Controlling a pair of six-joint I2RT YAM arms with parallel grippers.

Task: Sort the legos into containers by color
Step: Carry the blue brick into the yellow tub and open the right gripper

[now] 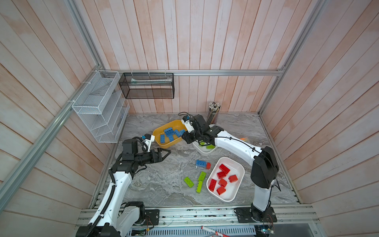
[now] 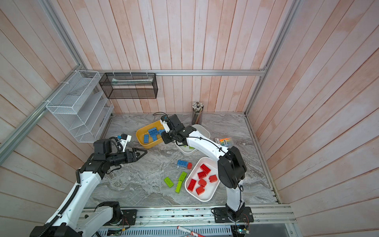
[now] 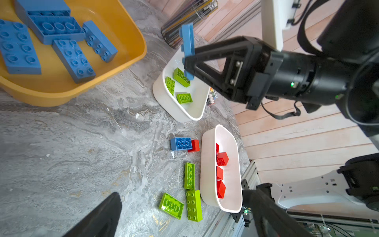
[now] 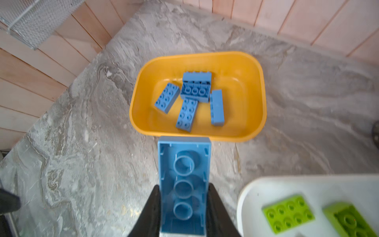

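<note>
The blue brick [image 4: 184, 164] is a 2x4, its hollow underside with three tubes facing the wrist camera. It is clamped by its long sides, at one end, in the right tool [image 4: 183, 187]. It hangs in the air by the white tub [image 4: 256, 184] of greens, short of the yellow tub [image 4: 254, 67], where several blues lie. The step looks like the carry to yellow. Next, the brick needs to clear the near rim before the tool lets go. The left tool [image 1: 165, 155] hovers with jaws apart. On the counter [image 1: 160, 184] one blue [image 1: 201, 163], one red [image 1: 208, 165] and three greens [image 1: 202, 176] lie loose.
</note>
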